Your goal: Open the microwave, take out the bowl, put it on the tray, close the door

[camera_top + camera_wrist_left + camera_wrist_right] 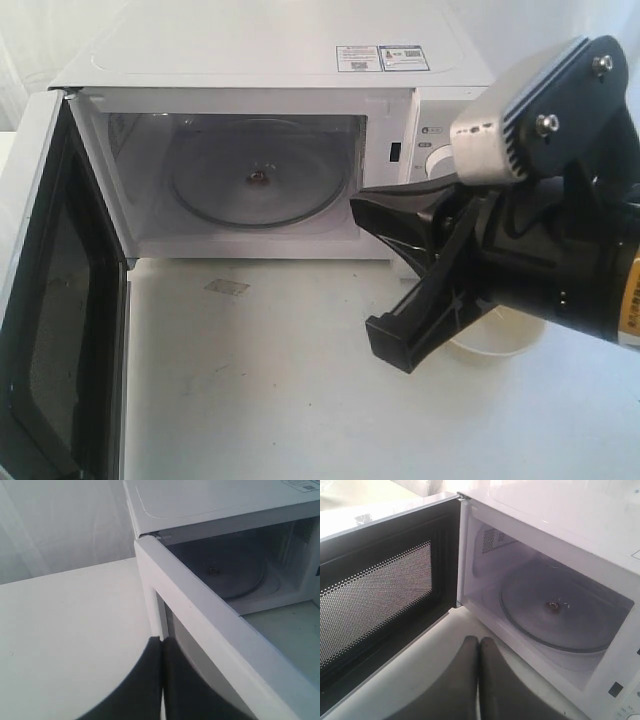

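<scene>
The white microwave (270, 50) stands with its door (60, 300) swung wide open to the left. Only the clear glass turntable (258, 180) lies in the cavity. A cream curved rim (492, 346), apparently the bowl, peeks out from under the right arm on the table; most of it is hidden. My right gripper (365, 208) hovers in front of the control panel, fingers pressed together and empty (480, 640). My left gripper (161, 639) is shut and empty beside the outer face of the door (200, 610). It does not show in the exterior view.
White table (280, 400) stretches in front of the microwave, with a small patch of tape (227, 287) near the cavity. The open door blocks the left side. The right arm's wrist (560, 230) covers the dials and the table to the right.
</scene>
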